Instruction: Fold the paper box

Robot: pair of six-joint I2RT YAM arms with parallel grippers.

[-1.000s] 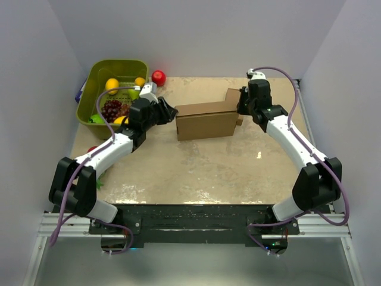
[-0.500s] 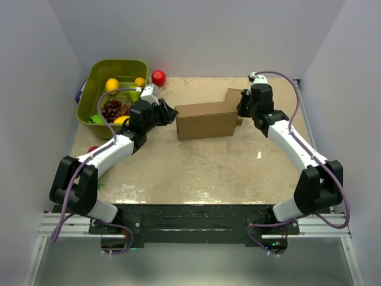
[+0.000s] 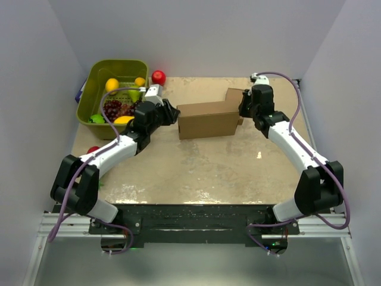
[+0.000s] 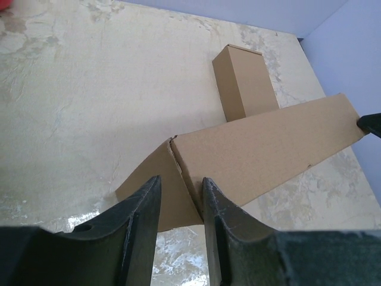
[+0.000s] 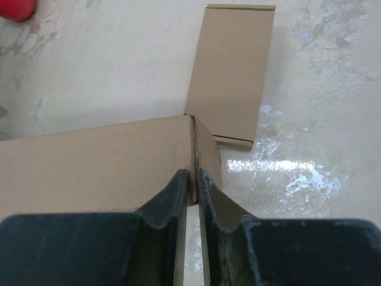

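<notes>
1. Over the last second the left gripper (image 3: 174,113) moved away from the green basket (image 3: 119,61) while staying at the paper box (image 3: 207,119) end that faces the basket. The right arm barely shifted.
2. The paper box lay on the tabletop (image 3: 196,167) to the right of the basket, well apart from it. It was a long, low cardboard shape with flat, closed ends. A smaller cardboard box (image 3: 233,95) sat just behind the end farthest from the basket.
3. I judge that both arms now had an end of the box, so the ends could be worked next. The box had shifted slightly to the right, and it already looked closed.
4. In the left wrist view, the left gripper stood partly open. Its fingers (image 4: 143,214) straddled the box edge at the basket-side end. One finger sat against the box corner, but I saw no firm pinch.
5. In the right wrist view, the right gripper (image 5: 192,176) was at the end farthest from the basket. Its jaws were nearly together, nipping the upright cardboard edge where end met side.
</notes>
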